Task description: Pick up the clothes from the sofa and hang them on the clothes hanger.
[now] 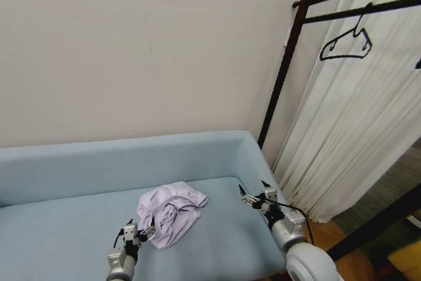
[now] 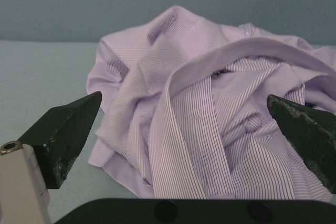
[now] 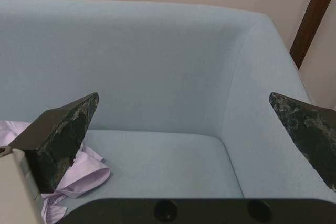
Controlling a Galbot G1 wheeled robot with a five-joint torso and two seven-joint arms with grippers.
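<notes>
A crumpled lilac striped shirt [image 1: 169,214] lies on the light blue sofa [image 1: 79,182] seat. My left gripper [image 1: 136,235] is open just in front of the shirt's near edge; in the left wrist view the shirt [image 2: 210,114] lies between and beyond its spread fingers [image 2: 63,135]. My right gripper [image 1: 253,197] is open above the seat by the sofa's right arm, right of the shirt, with nothing in it; a corner of the shirt [image 3: 79,174] shows in the right wrist view. A black hanger [image 1: 345,45] hangs on the dark clothes rack [image 1: 283,64] at the upper right.
The rack's upright stands behind the sofa's right end. A white curtain [image 1: 355,136] hangs to the right. Beige wall behind the sofa. Wooden floor and a dark bar [image 1: 375,225] lie at the lower right. Bare seat cushion stretches left of the shirt.
</notes>
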